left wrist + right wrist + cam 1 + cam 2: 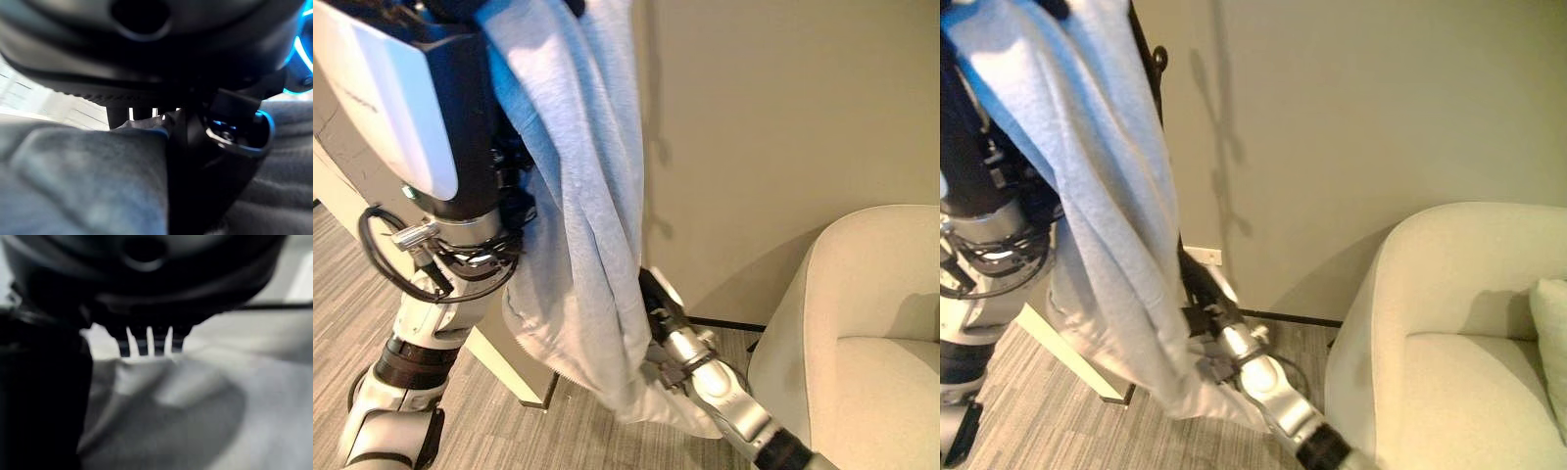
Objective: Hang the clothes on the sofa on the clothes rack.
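We see the grey garment point(582, 196) hanging from the left hand; left hand point(146, 113) closed on its top, right hand point(146, 340) open at its lower edge.

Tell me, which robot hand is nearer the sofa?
Right. The right hand sits low at the grey garment, just beside the sofa. The left hand holds the garment's top, farther away.
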`<state>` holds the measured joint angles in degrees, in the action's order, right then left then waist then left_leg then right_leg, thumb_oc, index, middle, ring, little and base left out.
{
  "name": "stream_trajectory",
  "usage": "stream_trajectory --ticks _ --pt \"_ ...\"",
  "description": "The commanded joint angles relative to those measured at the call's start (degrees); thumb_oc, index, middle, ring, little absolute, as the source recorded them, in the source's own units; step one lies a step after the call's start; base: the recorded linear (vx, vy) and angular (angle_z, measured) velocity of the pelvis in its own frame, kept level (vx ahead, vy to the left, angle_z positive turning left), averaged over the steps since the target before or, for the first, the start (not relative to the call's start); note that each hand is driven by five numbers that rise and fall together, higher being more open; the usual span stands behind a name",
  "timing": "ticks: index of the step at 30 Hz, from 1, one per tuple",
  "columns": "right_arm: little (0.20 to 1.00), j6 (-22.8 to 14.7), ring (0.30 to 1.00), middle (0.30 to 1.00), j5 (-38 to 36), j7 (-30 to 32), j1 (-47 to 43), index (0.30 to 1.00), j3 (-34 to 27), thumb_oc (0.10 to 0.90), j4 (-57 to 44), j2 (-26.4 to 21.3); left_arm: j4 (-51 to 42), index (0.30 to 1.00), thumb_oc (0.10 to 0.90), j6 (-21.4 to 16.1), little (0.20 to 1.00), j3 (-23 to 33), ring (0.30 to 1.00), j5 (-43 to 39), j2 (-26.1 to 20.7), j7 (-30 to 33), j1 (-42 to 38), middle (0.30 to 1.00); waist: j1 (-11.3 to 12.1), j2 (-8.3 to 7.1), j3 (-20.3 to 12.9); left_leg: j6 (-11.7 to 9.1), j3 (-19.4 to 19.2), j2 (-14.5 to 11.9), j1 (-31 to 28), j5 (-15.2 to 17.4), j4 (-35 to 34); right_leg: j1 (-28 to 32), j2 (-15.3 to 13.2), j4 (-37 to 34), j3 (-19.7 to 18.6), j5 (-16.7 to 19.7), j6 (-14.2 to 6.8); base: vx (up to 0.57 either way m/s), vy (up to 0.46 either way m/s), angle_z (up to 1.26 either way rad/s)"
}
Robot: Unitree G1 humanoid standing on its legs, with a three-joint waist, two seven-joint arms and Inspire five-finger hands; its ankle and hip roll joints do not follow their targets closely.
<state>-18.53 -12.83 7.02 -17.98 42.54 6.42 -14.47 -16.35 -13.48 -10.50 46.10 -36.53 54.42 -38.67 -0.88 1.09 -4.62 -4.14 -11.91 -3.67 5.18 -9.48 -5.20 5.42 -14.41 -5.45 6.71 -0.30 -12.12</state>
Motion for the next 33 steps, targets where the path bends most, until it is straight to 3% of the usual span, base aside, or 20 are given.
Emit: stream_trajectory --ticks 1,2,3,9,17,25,27,30,33 --pt "0.9 -5.3 0.9 0.9 2.8 0.0 -6.6 0.9 -0.3 0.8 -0.6 2.7 4.0 0.3 0.4 1.6 0.3 2.1 0.3 -4.2 0.6 1.3 -11.1 0.3 0.1 0.41 -0.5 -1.3 -2.0 -2.6 -2.3 7.3 0.2 1.6 0.1 0.5 -0.7 -1.7 0.2 -0.02 0.011 0.14" --pt "0.636 -5.2 0.636 0.636 1.4 -1.2 -8.2 0.636 1.3 0.624 1.3 4.6 3.9 0.3 0.4 1.6 0.3 1.4 0.3 -4.2 2.1 1.7 -12.7 0.3 0.3 0.42 -0.4 -1.2 -1.7 -2.3 -1.9 7.3 0.2 1.6 -0.1 0.5 -0.4 -1.6 0.1 -0.02 0.014 0.16" --pt "0.3 -5.1 0.3 0.3 0.8 -1.6 -8.5 0.3 2.0 0.4 2.0 5.3 3.9 0.3 0.4 1.7 0.3 1.1 0.3 -4.3 2.7 1.9 -13.2 0.3 0.4 0.42 -0.4 -1.1 -1.6 -2.1 -1.8 7.3 0.2 1.6 -0.1 0.5 -0.3 -1.5 0.1 -0.01 0.015 0.15" --pt "0.3 -4.7 0.3 0.3 -2.9 -4.1 -7.2 0.3 3.9 0.4 3.7 5.5 4.1 0.3 0.4 1.8 0.3 1.6 0.3 -4.5 2.4 1.7 -13.5 0.3 0.5 -0.26 -0.4 -0.8 -1.2 -1.6 -1.5 7.5 0.2 1.7 -0.4 0.5 0.3 -1.2 -0.1 0.0 0.01 0.1" --pt "0.3 -5.0 0.3 0.3 -5.1 -3.1 0.1 0.3 -2.5 0.4 3.5 0.6 4.5 0.3 0.4 2.2 0.3 3.9 0.3 -4.7 0.0 1.5 -12.1 0.3 -0.6 -1.07 -0.6 -0.8 -1.8 -2.0 -1.8 7.6 0.2 1.3 -0.1 0.5 0.2 -0.3 -0.2 0.0 0.0 0.01" --pt "0.3 -3.7 0.3 0.3 -4.1 2.0 15.2 0.3 -20.2 0.4 2.7 -6.6 5.2 0.3 0.4 2.9 0.3 6.9 0.3 -5.1 -5.0 -0.1 -9.4 0.3 -3.2 -1.86 -1.2 -0.7 -3.0 -2.6 -3.0 8.1 0.2 1.4 0.2 0.5 -0.8 0.5 -0.4 0.01 -0.001 -0.05" --pt "0.3 -3.8 0.3 0.3 -2.2 5.3 18.6 0.3 -27.2 0.4 2.1 -8.1 5.3 0.3 0.4 2.7 0.3 7.9 0.3 -5.2 -6.1 -0.6 -8.0 0.3 -4.0 -2.04 -1.6 -0.8 -3.5 -2.9 -3.5 8.2 0.2 1.4 0.2 0.5 -1.2 0.8 -0.5 0.03 -0.01 -0.19" --pt "0.3 -3.9 0.3 0.3 -0.3 7.5 20.6 0.3 -31.7 0.4 1.0 -8.9 5.0 0.3 0.4 2.4 0.3 8.6 0.3 -5.1 -6.5 -1.0 -7.0 0.3 -4.3 -2.02 -1.8 -0.7 -3.7 -3.1 -3.5 8.1 0.2 1.2 0.5 0.5 -1.4 1.1 -0.4 0.02 -0.016 -0.11" --pt "0.3 -4.1 0.3 0.3 5.1 12.6 22.9 0.3 -40.6 0.4 -1.6 -10.7 4.0 0.3 0.4 1.2 0.3 10.2 0.3 -4.6 -7.6 -1.3 -5.0 0.3 -5.3 -2.13 -2.2 -0.7 -4.0 -3.3 -4.1 8.4 0.2 1.3 0.6 0.5 -1.8 1.6 -0.5 0.02 -0.025 -0.09"
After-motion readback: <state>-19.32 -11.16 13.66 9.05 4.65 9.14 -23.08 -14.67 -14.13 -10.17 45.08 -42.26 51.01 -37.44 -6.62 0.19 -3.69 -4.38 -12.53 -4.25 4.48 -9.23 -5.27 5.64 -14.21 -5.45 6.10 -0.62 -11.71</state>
